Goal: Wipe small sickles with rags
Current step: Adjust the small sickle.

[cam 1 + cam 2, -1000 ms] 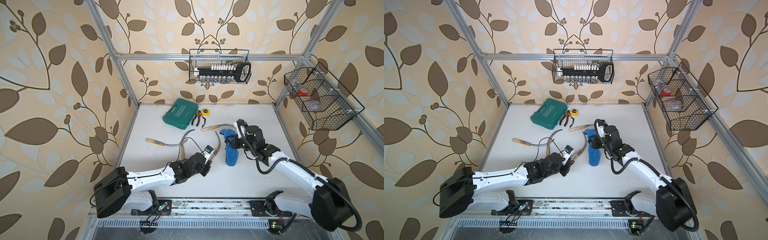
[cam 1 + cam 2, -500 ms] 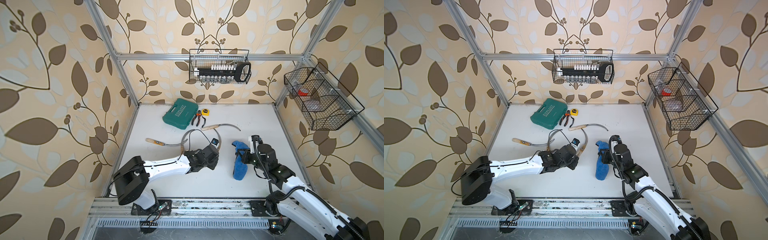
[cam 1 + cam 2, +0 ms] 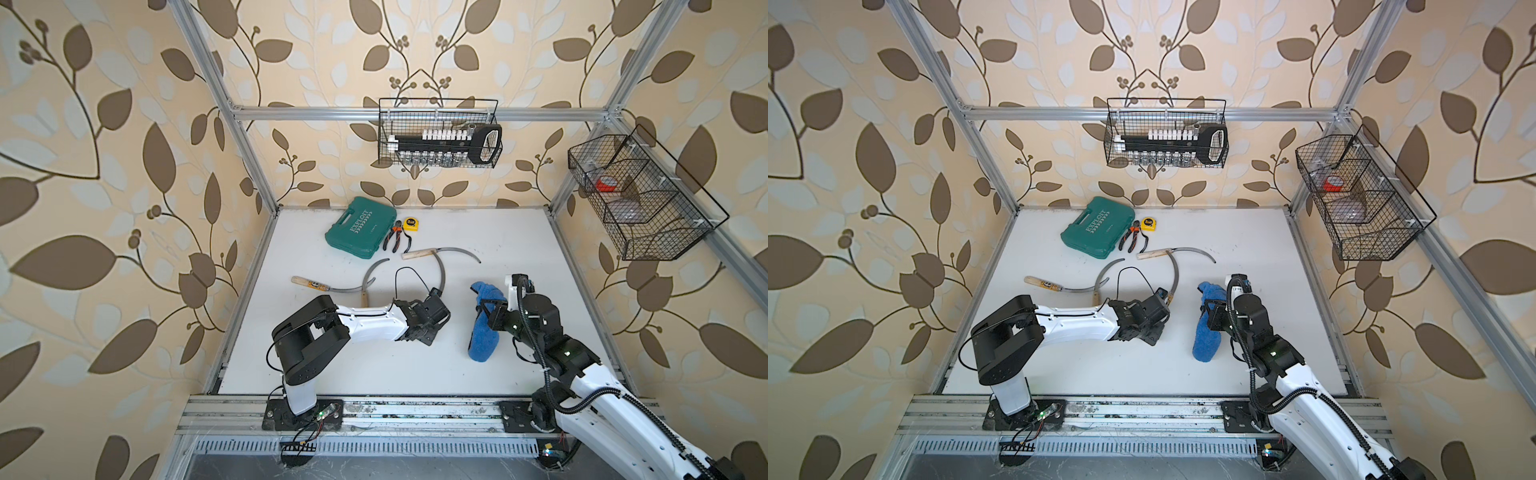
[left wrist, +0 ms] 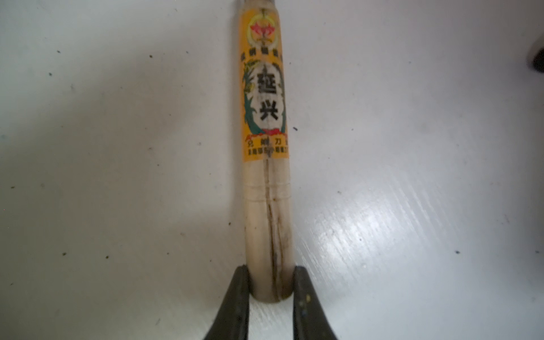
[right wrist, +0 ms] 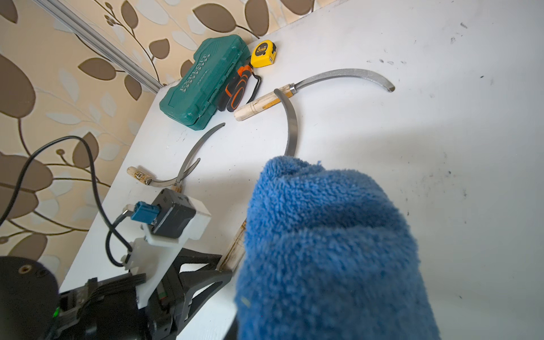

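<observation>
The left tool is open around the butt of a sickle's wooden handle, which runs straight ahead of the tips over the white surface. The right tool grasps the blue microfibre cloth, which drapes below it.

The white tabletop, flecked with dark specks, carries a closed teal tool case near its back edge, with orange-and-black pliers and a yellow tape measure just beside it. Four sickles lie toward the middle. The left sickle crosses the middle sickle, and the fourth sickle rests its blade tip over the far sickle.
</observation>
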Controlling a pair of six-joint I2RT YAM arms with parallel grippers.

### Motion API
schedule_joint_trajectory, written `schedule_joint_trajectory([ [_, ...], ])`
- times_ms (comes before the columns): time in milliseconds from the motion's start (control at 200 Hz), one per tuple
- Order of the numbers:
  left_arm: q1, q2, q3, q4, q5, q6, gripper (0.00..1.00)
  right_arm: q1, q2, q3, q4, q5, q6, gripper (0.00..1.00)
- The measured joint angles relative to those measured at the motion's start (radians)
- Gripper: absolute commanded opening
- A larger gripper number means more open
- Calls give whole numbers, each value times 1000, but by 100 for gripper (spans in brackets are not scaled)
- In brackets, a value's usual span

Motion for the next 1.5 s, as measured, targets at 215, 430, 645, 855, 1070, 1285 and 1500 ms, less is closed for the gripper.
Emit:
schedule_joint_trajectory([
  [215, 0, 95, 114, -75, -26, 8, 36, 0, -4, 0, 0, -1, 0, 0],
  [430, 0, 156, 196, -104, -67, 10, 36, 0, -13, 0, 0, -5, 0, 0],
  [645, 0, 178, 228, -127, -84, 14, 26, 0, -14, 0, 0, -13, 0, 0],
  [855, 0, 163, 208, -119, -93, 11, 1, 0, -13, -2, 0, -17, 0, 0],
  [1070, 1, -5, 68, -115, -19, 14, 0, 0, -13, -18, 5, -17, 1, 0],
  [1285, 2, -375, -64, 6, 42, 18, 0, 0, 0, -25, 23, -27, 4, 0],
  [1500, 16, -700, -198, 171, 122, 19, 0, 8, 1, -47, 85, -113, 3, 0],
])
